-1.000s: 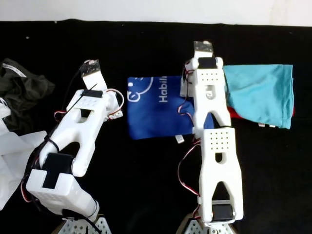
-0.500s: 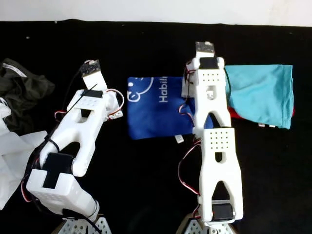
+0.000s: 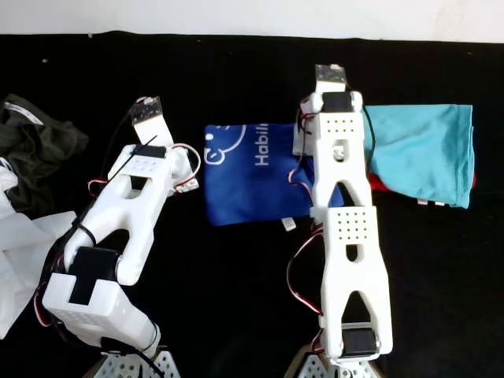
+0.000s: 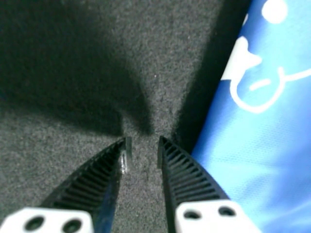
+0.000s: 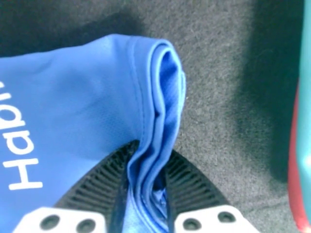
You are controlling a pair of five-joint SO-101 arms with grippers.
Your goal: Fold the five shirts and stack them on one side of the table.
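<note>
The folded royal-blue printed shirt [image 3: 252, 173] lies mid black worktop [image 3: 236, 71], having barely shifted this past second. My right gripper [image 5: 146, 160] stays clamped on its doubled edge. My left gripper [image 4: 142, 145] hangs slightly apart, empty, just beside it. I judge stacking onto the folded teal shirt [image 3: 417, 153] has hardly begun.

Smooth mesh-knit blue shirt [image 5: 87, 111], matt table cover [image 5: 228, 73] — perhaps felt

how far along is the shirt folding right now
Done: the teal shirt lies folded on the red shirt at one side. In hand: the right gripper pinches an edge of the folded blue shirt mid-table; the left gripper hangs open by its other edge. Left: stacking the blue one, then folding the crumpled dark shirt and white shirt at the opposite side.
</note>
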